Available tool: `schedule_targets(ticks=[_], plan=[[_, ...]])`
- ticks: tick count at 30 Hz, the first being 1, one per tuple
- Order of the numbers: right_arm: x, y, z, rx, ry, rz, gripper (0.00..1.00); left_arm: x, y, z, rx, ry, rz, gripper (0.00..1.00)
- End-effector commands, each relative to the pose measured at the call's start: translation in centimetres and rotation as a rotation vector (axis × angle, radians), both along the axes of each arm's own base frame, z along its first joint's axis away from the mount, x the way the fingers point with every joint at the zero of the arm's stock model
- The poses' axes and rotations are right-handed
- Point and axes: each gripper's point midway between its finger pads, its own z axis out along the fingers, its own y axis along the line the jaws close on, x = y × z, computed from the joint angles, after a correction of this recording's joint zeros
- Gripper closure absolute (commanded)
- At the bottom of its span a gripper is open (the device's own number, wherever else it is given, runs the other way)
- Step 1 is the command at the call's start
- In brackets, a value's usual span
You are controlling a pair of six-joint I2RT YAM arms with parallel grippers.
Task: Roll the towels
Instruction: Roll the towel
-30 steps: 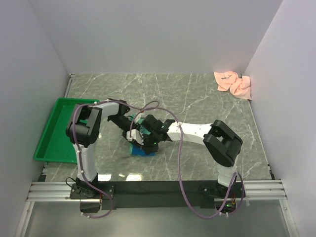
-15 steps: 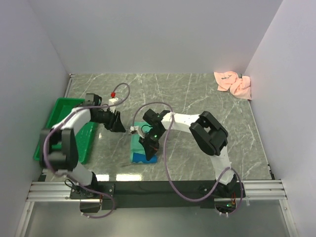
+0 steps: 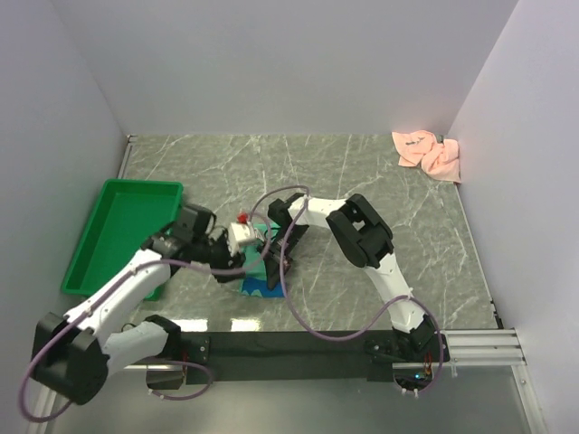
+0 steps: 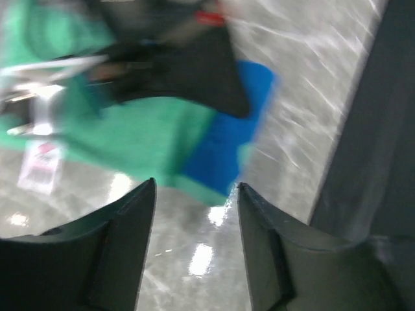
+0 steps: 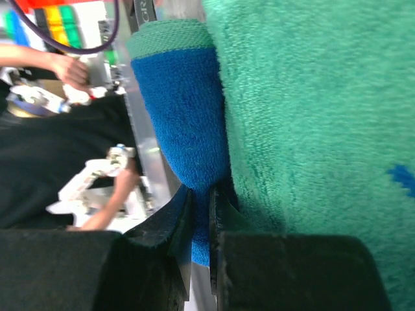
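A teal and blue terry-cloth towel (image 3: pixel 256 280) is lying on the grey marble-patterned counter (image 3: pixel 362 172), near the front edge and a little left of centre, between the two arms. The right pincer (image 5: pixel 201 194) is reaching onto it from the far side. Its two black fingers are standing almost together and pinching a rounded blue fold of the cloth, while teal pile is filling the right side of the right wrist view. The left pincer (image 4: pixel 196 188) is hovering just beside the towel on its left, with its jaws wide apart and nothing between them. Through that gap the towel's teal body and blue end are showing, blurred, with the right arm's dark fingers lying over them. A pale salmon-pink cloth towel (image 3: pixel 427 154) is sitting crumpled in the far right corner of the counter, well apart from both arms. A green rectangular plastic tray (image 3: pixel 118 235) is resting at the counter's left edge, beside the left arm.
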Motion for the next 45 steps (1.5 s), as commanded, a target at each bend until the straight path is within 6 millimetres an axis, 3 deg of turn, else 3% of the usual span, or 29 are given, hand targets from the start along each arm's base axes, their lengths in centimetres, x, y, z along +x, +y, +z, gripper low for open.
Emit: schedule_targets(ticks=[1, 6, 10, 17, 20, 21, 22, 28, 31, 32, 34, 35, 37, 38, 40, 41, 42, 43, 45], plan=[[0.6, -0.7, -2.9, -0.09, -0.015, 0.009, 1.0, -0.6, -0.2, -0.6, 0.094, -0.125, -0.073, 0.38], [1.5, -0.5, -3.5, -0.107, 0.033, -0.033, 1.0, -0.2, -0.8, -2.3, 0.22, -0.203, -0.182, 0.34], [2.0, -0.5, -3.9, -0.124, 0.062, -0.045, 1.0, -1.6, -3.2, -3.1, 0.254, -0.231, -0.303, 0.34], [2.8, -0.2, -3.9, -0.128, 0.051, -0.056, 1.0, -0.4, -4.1, -6.1, 0.331, -0.277, -0.302, 0.38], [2.8, -0.2, -3.9, -0.135, 0.067, -0.064, 0.98, -1.2, -3.7, -7.7, 0.373, -0.231, -0.339, 0.49], [2.9, -0.3, -3.9, -0.136, 0.066, -0.067, 0.96, -1.6, -3.6, -8.3, 0.387, -0.2, -0.354, 0.6], [3.2, -0.4, -4.0, -0.137, 0.069, -0.078, 0.95, -2.1, -3.3, -8.7, 0.402, -0.173, -0.374, 0.64], [4.7, -0.9, -3.2, -0.111, 0.082, -0.144, 0.74, -6.1, -0.8, -10.7, 0.464, 0.017, -0.475, 0.77], [6.1, -1.2, -1.6, -0.07, 0.034, -0.193, 0.6, -7.3, -0.1, -10.8, 0.468, 0.088, -0.497, 0.87], [6.7, -1.3, 0.0, -0.042, -0.005, -0.206, 0.49, -7.4, 0.0, -10.8, 0.464, 0.1, -0.501, 0.89], [8.1, -1.9, 0.6, -0.025, -0.066, -0.258, 0.47, -7.6, 0.3, -10.8, 0.461, 0.136, -0.496, 0.96], [8.2, -2.5, 1.9, -0.013, -0.101, -0.284, 0.46, -7.7, 0.1, -10.6, 0.445, 0.153, -0.496, 0.98], [10.5, -3.3, 2.8, 0.005, -0.186, -0.367, 0.41, -7.3, 0.3, -10.4, 0.435, 0.192, -0.484, 0.99], [11.2, -3.7, 4.7, 0.033, -0.244, -0.394, 0.39, -7.3, 0.1, -10.3, 0.424, 0.208, -0.48, 0.99], [12.8, -5.6, 5.0, 0.017, -0.313, -0.465, 0.39, -6.9, 0.2, -10.1, 0.424, 0.265, -0.468, 0.99], [13.4, -6.1, 6.8, 0.041, -0.375, -0.491, 0.39, -6.9, -0.1, -10.0, 0.401, 0.299, -0.471, 0.99], [13.3, -7.0, 6.8, 0.03, -0.385, -0.516, 0.39, -6.1, -0.3, -9.9, 0.395, 0.33, -0.455, 0.99], [14.6, -8.3, 7.2, 0.027, -0.435, -0.561, 0.38, -6.2, -0.2, -9.7, 0.39, 0.372, -0.455, 0.99], [14.6, -9.9, 8.8, 0.038, -0.505, -0.588, 0.38, -5.1, -0.9, -9.7, 0.37, 0.421, -0.443, 0.99]])
